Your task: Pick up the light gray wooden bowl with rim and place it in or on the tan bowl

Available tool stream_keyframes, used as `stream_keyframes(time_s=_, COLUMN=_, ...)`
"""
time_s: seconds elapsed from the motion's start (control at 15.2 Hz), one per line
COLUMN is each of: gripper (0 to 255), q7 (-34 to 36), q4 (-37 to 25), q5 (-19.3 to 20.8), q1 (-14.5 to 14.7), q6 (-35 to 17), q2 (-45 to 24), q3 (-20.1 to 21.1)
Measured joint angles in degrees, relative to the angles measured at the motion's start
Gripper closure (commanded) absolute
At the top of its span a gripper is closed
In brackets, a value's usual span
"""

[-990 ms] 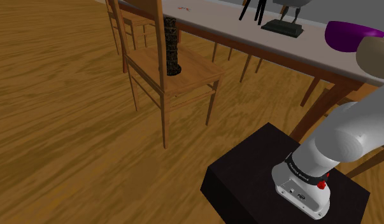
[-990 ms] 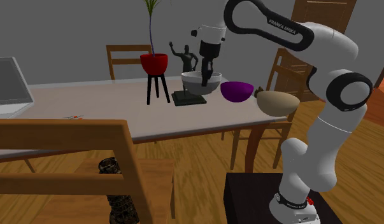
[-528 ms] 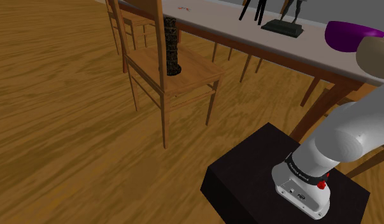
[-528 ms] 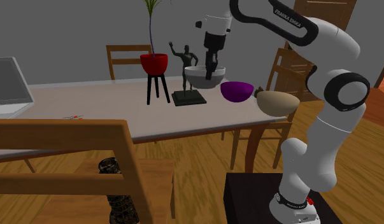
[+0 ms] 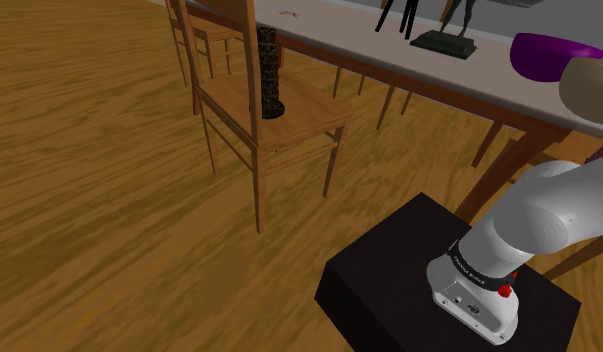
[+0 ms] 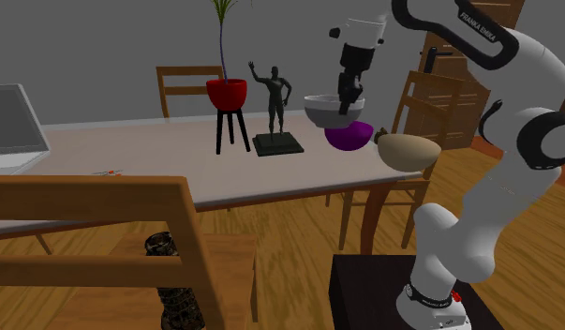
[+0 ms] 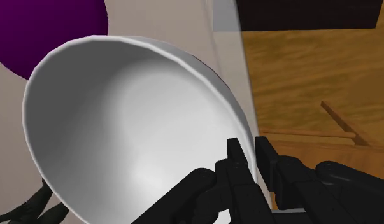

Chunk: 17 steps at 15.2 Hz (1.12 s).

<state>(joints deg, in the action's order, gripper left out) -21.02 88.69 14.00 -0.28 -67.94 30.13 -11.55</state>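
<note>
The gripper was clenched on the rim of the light gray bowl. In the wrist view one of the fingers lay inside the bowl's wall and the other outside it, with the rim pinched between them. The bowl hung in the air, clear of the table, off to the side of the purple bowl and tipped a little. The tan bowl sat at the table's corner nearest the arm, just beside the purple bowl and apart from the held one.

The table top was pale grey. Further in from that corner it carried a dark figurine on a flat base and a red pot on black legs. A wooden chair stood on the wood-plank floor with a dark patterned vase on its seat. A plain grey wall stood behind the table.
</note>
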Motion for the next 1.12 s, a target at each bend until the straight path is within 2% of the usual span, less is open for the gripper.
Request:
stream_keyframes(time_s=0.46, gripper=255, q7=-2.8, q4=4.7, q5=2.6, q1=-1.5, q6=5.8, q2=11.1, q3=0.3)
stream_keyframes(time_s=1.12, gripper=255, q7=-10.0, q4=3.7, q5=7.6, q1=-3.3, q6=16.6, q2=22.2, q3=-0.6)
